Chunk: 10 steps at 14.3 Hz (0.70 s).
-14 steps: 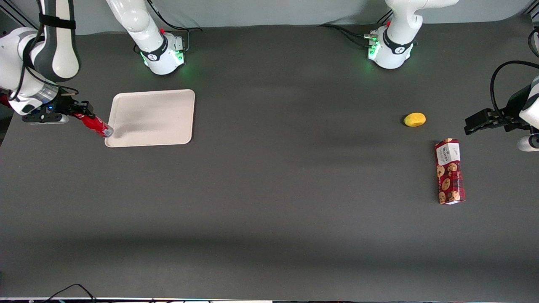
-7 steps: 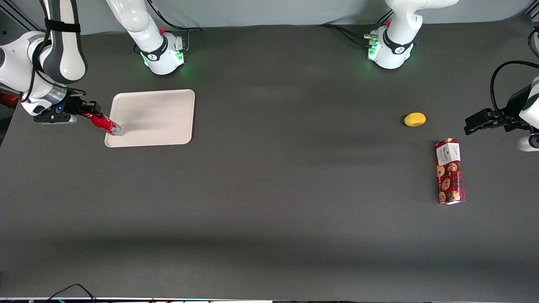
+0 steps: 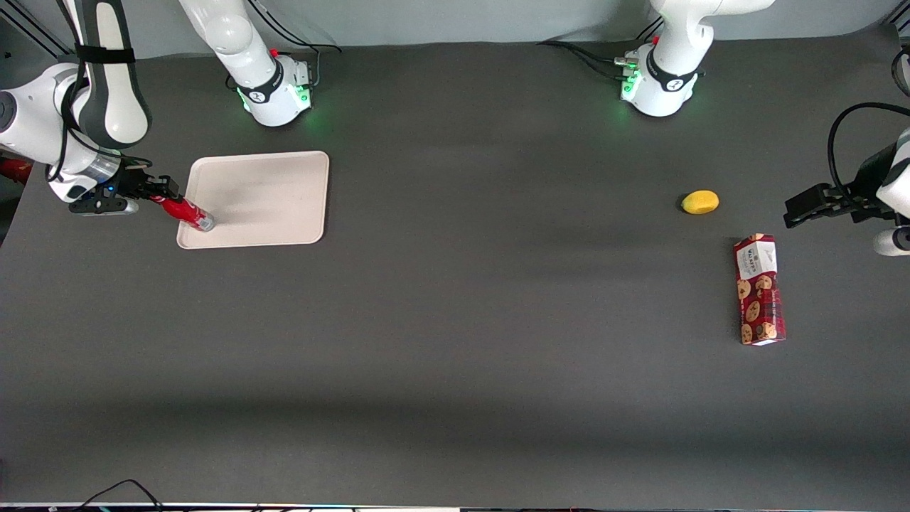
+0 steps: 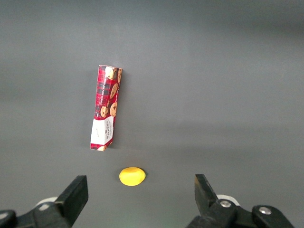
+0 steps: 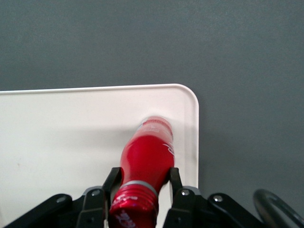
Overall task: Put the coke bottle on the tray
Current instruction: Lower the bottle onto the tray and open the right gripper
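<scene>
Gripper [image 3: 160,193] clenched on the coke bottle [image 3: 186,212] neck has carried it inward; its base now rests on the tray [image 3: 270,199] corner nearest the front camera, ready to release.

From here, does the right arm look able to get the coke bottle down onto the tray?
Probably yes. The gripper is shut on the coke bottle, whose base already rests on a corner of the tray, and nothing else lies there.

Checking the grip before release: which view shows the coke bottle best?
The right wrist view: the coke bottle fills it, clamped in the gripper over the tray. The front view shows it small; the left wrist view misses it.
</scene>
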Tool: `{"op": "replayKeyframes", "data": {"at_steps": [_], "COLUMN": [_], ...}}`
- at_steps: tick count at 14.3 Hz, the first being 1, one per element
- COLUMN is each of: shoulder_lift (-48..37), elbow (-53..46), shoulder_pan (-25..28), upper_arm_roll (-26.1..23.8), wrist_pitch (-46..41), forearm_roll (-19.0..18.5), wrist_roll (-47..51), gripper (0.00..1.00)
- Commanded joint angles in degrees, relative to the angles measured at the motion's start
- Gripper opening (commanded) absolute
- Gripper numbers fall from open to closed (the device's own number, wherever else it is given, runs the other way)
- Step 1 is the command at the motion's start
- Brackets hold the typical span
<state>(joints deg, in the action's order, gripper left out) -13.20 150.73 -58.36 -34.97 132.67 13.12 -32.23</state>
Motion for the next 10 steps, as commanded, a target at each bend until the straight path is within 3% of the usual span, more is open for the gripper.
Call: {"op": "replayKeyframes", "data": {"at_steps": [1,2,4,5,10], "shoulder_lift": [1.15,1.42,1.42,1.34,-1.20], "elbow": [-0.79,-0.88,-0.97,-1.05,-3.59], "shoulder_pan": [-0.18,-0.18,-0.18,-0.18,-0.18], "upper_arm_roll": [0.17,0.17,0.17,0.17,-0.10], "wrist_pitch": [0.40,0.40,0.40,0.40,-1.87], "forearm_roll": [0.33,0.33,0.33,0.33,0.33], "wrist_roll": [0.15,0.15,0.23,0.23,1.02], "gripper": [0.26,0.43,0.89,1.00,1.00]}}
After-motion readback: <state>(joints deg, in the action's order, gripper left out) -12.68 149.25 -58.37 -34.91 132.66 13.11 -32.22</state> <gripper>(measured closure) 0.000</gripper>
